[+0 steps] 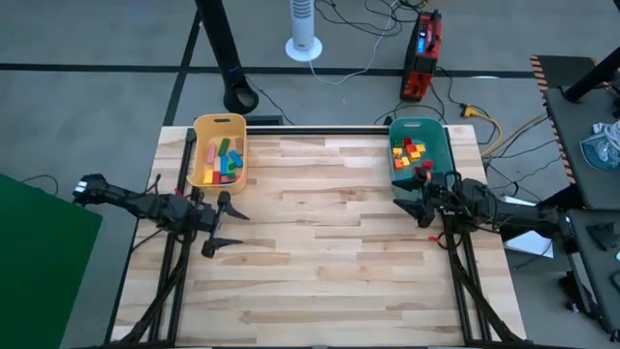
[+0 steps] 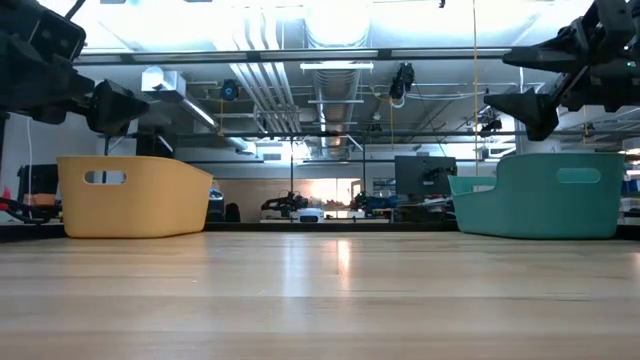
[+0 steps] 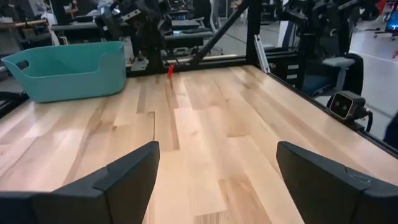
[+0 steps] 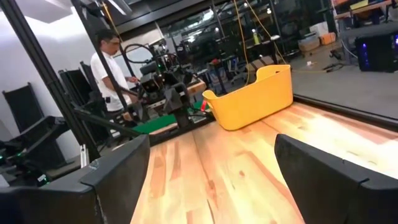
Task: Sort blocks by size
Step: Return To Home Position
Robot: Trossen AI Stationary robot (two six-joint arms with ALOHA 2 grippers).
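The blocks lie in two bins at the table's far edge. The yellow bin (image 1: pixel 202 136) at the far left holds green, blue, pink and orange bars (image 1: pixel 226 160). The teal bin (image 1: pixel 439 145) at the far right holds short red, yellow and green blocks (image 1: pixel 409 153). My left gripper (image 1: pixel 231 228) hangs open over the bare table just nearer than the yellow bin, with nothing between its fingers (image 3: pixel 130 177). My right gripper (image 1: pixel 412 208) hangs open just nearer than the teal bin, also with nothing in it. In the low view both stand well above the tabletop.
The wooden tabletop (image 1: pixel 320 252) between and in front of the grippers shows no loose blocks. Black frame rails (image 1: pixel 174 281) run along the table's left and right edges. A person (image 4: pixel 109 68) stands beyond the table's left side in the right wrist view.
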